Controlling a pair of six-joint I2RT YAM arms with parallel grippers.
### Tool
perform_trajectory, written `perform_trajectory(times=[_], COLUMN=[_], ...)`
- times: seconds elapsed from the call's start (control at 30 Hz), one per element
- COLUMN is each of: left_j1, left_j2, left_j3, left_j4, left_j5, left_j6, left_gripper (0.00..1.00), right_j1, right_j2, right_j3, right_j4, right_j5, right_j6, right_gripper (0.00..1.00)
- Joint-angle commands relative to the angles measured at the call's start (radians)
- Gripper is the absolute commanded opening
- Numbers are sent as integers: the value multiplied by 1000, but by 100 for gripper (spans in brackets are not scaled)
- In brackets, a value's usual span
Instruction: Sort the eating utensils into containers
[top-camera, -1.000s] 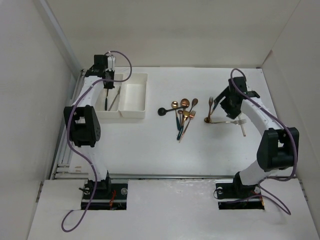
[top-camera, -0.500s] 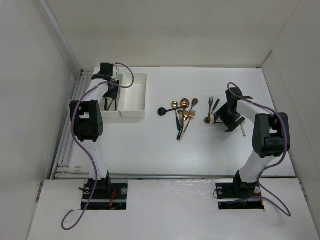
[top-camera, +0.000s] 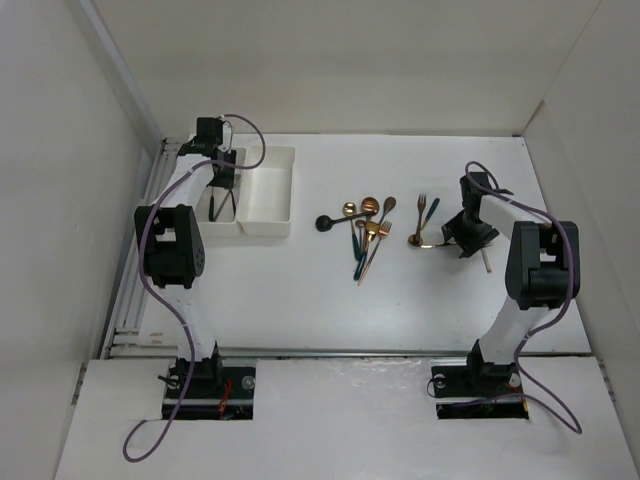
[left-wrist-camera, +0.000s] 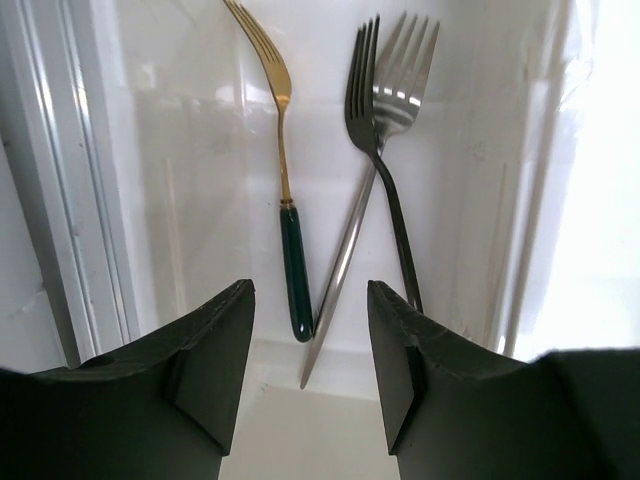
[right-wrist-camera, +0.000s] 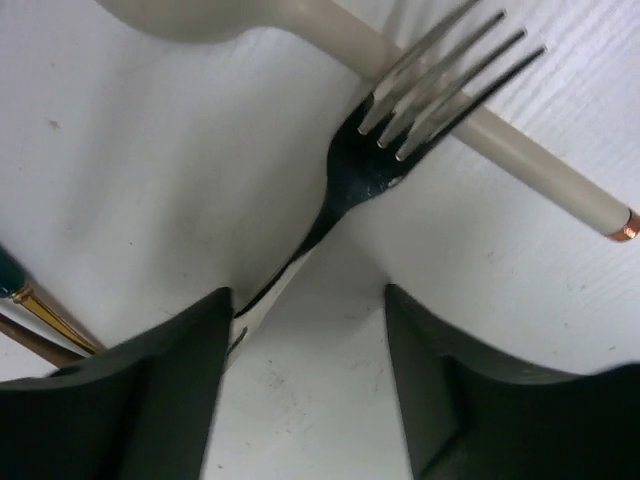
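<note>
In the left wrist view three forks lie in the left container (left-wrist-camera: 200, 200): a gold one with a teal handle (left-wrist-camera: 285, 170), a silver one (left-wrist-camera: 395, 95) and a black one (left-wrist-camera: 365, 95). My left gripper (left-wrist-camera: 310, 290) hangs open just above their handle ends (top-camera: 222, 172), holding nothing. The right container (top-camera: 268, 192) beside it shows nothing inside. My right gripper (right-wrist-camera: 308, 295) is open, low over the table (top-camera: 467, 238), and a shiny dark fork (right-wrist-camera: 385, 150) runs its handle down beside the left finger. Several more utensils (top-camera: 365, 228) lie mid-table.
A cream handle with a copper tip (right-wrist-camera: 520, 150) crosses under the fork's tines. A copper fork (top-camera: 425, 208) and a teal-handled gold spoon (top-camera: 415, 240) lie left of the right gripper. A black spoon (top-camera: 324, 222) sits at the pile's left. White walls enclose the table.
My left gripper has opened and the fork it held now lies in the left container. My right gripper has dropped to the table over the fork, its jaws narrowing.
</note>
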Motion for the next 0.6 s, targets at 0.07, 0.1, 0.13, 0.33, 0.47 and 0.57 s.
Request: perform_trajectory(times=[0.07, 0.1, 0.13, 0.33, 0.47, 0.57], left_j1=[4, 4, 4, 4, -20, -63], left_j2=[-76, -85, -85, -128, -150, -150], left_j3=[78, 78, 78, 144, 208, 239], left_j4=[-21, -21, -21, -72, -170, -224], left_j5=[6, 6, 15, 228, 565, 841], left_j6=[-32, -32, -32, 33, 159, 224], left_gripper=[46, 46, 46, 46, 49, 56], right_j1=[-5, -14, -14, -23, 39, 174], right_j2=[44, 44, 44, -26, -168, -246], right_j3=[50, 50, 50, -8, 39, 172], right_j4=[-1, -1, -1, 27, 13, -13], right_j5=[44, 44, 31, 19, 86, 204], right_j6=[6, 6, 6, -5, -29, -63], right_gripper=[29, 20, 6, 0, 0, 0])
